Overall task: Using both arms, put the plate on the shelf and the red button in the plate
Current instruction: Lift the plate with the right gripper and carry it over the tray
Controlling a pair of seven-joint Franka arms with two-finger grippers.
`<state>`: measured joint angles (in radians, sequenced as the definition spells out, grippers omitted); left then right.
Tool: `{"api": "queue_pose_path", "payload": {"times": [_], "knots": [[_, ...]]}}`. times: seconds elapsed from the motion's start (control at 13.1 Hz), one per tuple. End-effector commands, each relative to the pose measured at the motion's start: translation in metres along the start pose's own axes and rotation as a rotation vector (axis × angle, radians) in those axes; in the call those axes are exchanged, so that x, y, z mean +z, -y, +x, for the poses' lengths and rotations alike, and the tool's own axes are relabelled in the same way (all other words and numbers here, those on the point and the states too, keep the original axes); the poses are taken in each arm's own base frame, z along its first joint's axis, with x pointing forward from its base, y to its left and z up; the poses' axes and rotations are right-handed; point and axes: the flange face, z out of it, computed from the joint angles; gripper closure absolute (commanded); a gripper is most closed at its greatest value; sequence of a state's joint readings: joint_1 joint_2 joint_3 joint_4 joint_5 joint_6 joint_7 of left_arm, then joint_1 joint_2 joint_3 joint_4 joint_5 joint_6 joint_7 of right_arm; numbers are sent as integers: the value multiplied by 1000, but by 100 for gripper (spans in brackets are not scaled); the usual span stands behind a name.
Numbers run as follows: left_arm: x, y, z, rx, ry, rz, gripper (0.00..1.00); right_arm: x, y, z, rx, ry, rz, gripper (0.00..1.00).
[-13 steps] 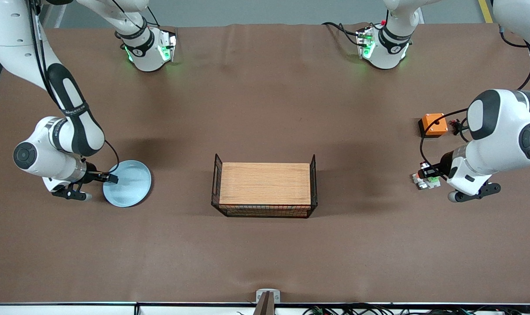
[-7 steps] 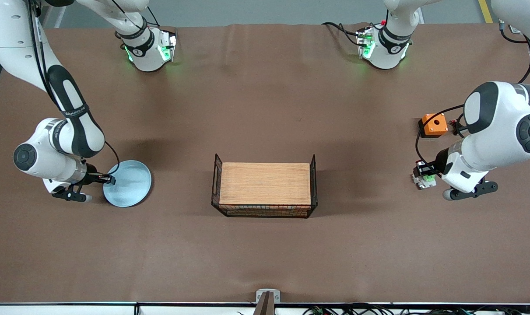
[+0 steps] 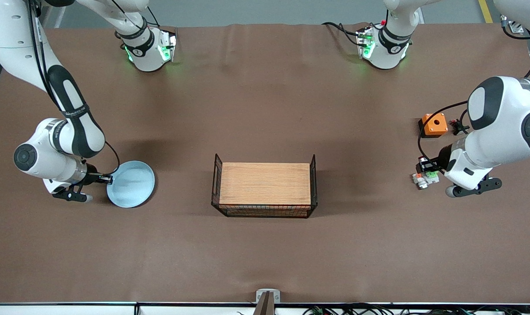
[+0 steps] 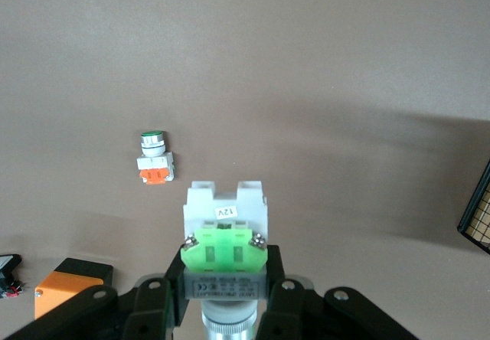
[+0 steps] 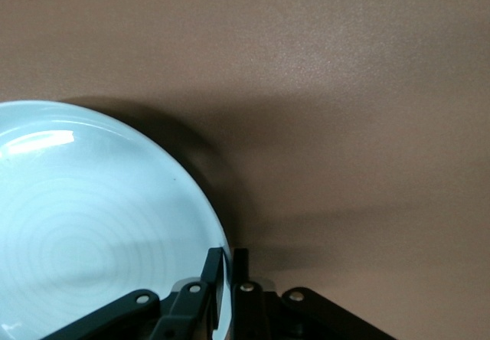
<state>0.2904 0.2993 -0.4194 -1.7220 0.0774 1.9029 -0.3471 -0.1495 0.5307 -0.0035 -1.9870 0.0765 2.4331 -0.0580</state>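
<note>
1. The plate (image 3: 132,189) is round, shallow and pale blue, with a raised rim; it lies toward the right arm's end of the surface (image 3: 265,109), its rim pinched between the right gripper (image 3: 105,178) fingers.
2. The red button (image 4: 224,237), a white block with a bright green patch, sits clamped in the left gripper (image 4: 223,298).

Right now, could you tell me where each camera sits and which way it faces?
Front view: high, facing both arms; shows the plate and wire basket.
Left wrist view: over the left gripper, shut on the red button.
Right wrist view: over the right gripper, pinching the plate's rim.
Shared: front and right wrist views show the plate.
</note>
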Motion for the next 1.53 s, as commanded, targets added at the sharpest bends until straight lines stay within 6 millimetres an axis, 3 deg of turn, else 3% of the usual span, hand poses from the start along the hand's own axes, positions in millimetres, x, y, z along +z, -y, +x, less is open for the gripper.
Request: {"api": "queue_pose_path", "payload": {"times": [0.0,0.15,0.46,0.61,0.84,1.0,1.15,1.46], "knots": [[-17,0,-4,-2,-16,17,100,-1,1,5,-11,-7,18,97],[-23,-5,-6,0,6,17,100,-10,3,5,-14,-18,19,97],[-26,-2,-1,-11,4,9,100,-69,13,3,-35,-45,23,97],[-26,-1,-1,-12,4,10,100,-102,33,-6,-57,-22,26,98],[-28,1,-1,-8,1,10,100,-155,39,-26,-65,14,33,99],[-28,1,0,-8,-1,10,100,-204,53,-50,-65,38,35,99],[-35,1,2,-13,-14,3,100,-249,87,-82,9,74,17,99],[-42,0,3,3,-26,-1,100,-319,194,-172,222,114,-43,99]]}}
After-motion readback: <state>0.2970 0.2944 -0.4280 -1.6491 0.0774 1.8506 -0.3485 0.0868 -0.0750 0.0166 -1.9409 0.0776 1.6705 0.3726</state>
